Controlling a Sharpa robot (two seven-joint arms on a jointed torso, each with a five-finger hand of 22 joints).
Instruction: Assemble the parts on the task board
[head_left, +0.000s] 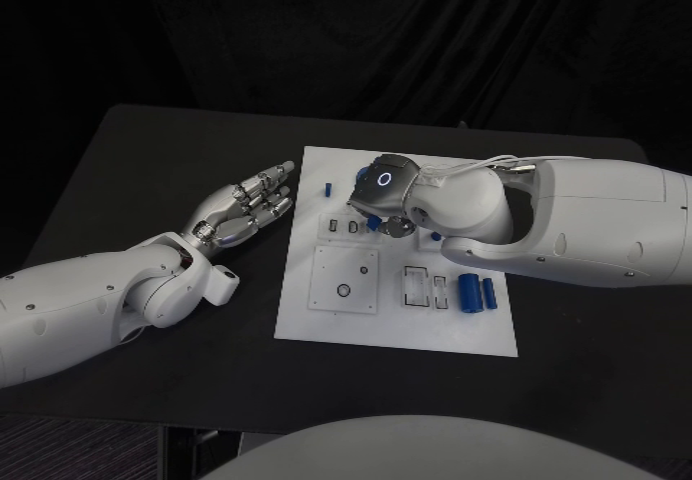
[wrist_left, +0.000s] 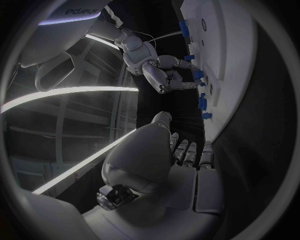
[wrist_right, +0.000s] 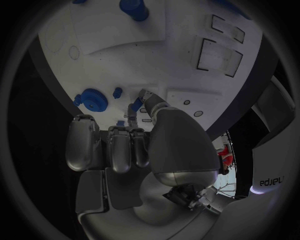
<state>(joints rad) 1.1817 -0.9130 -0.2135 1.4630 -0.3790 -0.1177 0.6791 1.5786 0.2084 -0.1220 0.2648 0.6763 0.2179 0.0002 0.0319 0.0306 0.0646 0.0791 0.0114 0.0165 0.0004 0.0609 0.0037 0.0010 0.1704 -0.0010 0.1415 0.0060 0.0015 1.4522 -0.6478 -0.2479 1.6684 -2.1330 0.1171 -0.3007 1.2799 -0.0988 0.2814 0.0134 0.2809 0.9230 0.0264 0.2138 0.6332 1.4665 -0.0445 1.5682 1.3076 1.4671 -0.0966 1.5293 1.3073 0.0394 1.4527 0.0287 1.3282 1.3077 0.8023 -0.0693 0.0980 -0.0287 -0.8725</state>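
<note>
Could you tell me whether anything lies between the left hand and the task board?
Nothing visible does. The left hand is held open above the black table beside the task board, its fingertips near the board's edge, with bare tabletop between them.

One task board (head_left: 397, 330), two robot hands (head_left: 248, 205)

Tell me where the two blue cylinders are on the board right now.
In the head view the two blue cylinders lie side by side near the white board's right edge, just right of the rectangular slots and below the right arm.
</note>
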